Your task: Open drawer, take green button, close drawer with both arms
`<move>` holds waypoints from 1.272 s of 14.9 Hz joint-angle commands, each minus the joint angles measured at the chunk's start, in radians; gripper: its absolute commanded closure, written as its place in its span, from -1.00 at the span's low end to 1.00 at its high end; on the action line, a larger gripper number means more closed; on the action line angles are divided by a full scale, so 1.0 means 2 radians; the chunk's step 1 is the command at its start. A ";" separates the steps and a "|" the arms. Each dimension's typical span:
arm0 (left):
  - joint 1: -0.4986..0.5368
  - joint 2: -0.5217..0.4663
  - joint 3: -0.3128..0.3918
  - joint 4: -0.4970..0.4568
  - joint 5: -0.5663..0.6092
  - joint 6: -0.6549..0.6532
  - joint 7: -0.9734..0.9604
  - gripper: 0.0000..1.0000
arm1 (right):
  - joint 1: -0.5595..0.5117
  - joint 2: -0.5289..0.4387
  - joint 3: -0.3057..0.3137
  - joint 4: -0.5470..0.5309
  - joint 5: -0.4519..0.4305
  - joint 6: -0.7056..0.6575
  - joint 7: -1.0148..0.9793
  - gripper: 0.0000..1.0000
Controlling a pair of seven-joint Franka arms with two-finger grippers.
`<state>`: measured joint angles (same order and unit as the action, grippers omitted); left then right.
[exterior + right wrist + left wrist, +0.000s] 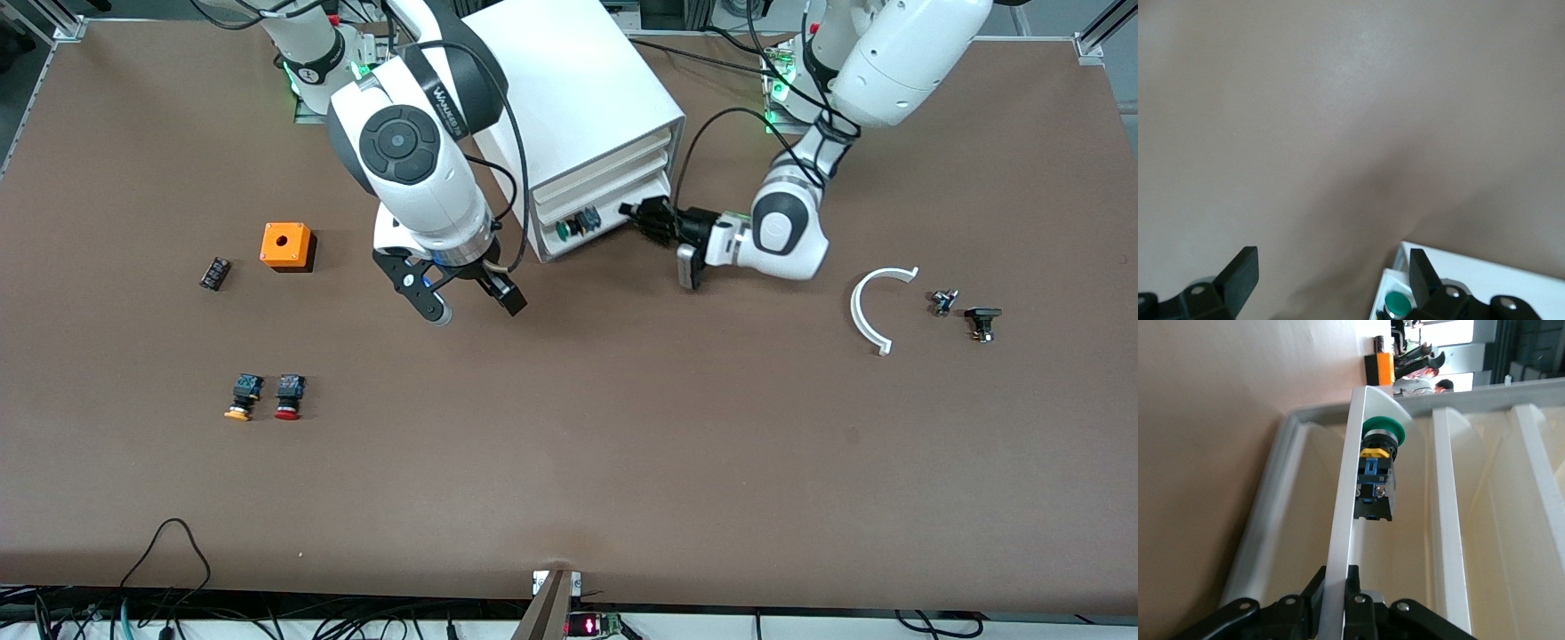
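Front view: the white cabinet (587, 116) stands at the robots' side of the table, between the two bases, with its drawer fronts turned toward the front camera and toward the left arm's end. The bottom drawer (594, 233) is pulled out a short way. The green-capped button (573, 224) lies inside it, just inside the front wall, on its side; its long axis runs along that wall, the green cap pointing toward the right arm's end of the table and the black-blue body toward the left gripper.

The left gripper (642, 220) is level with the drawer's end nearest the left arm. In the left wrist view its fingers (1350, 603) are pinched shut on the drawer's thin front wall (1345, 520), one finger on each face. The button (1376, 477) sits farther along the same wall, touching or nearly touching its inner face, apart from the fingers.

The right gripper (462, 298) hangs over bare table just in front of the cabinet, fingers spread wide and holding nothing. In the right wrist view, the green cap (1398, 303) shows beside one finger (1421, 270).

Toward the right arm's end, the orange-capped button (242, 397) and red-capped button (289, 396) lie side by side, nearer the front camera than the orange box (285, 245).
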<state>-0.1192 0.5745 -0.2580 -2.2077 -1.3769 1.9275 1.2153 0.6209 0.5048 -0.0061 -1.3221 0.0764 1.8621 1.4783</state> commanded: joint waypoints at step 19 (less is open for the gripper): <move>0.066 0.036 0.037 0.160 0.195 -0.028 -0.098 -1.00 | 0.079 0.159 -0.002 0.102 0.046 0.188 0.211 -1.00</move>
<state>0.0004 0.6495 -0.1840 -1.9086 -1.0157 1.8983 1.0335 0.7638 0.7847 -0.0049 -1.1609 0.1345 2.1956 1.8796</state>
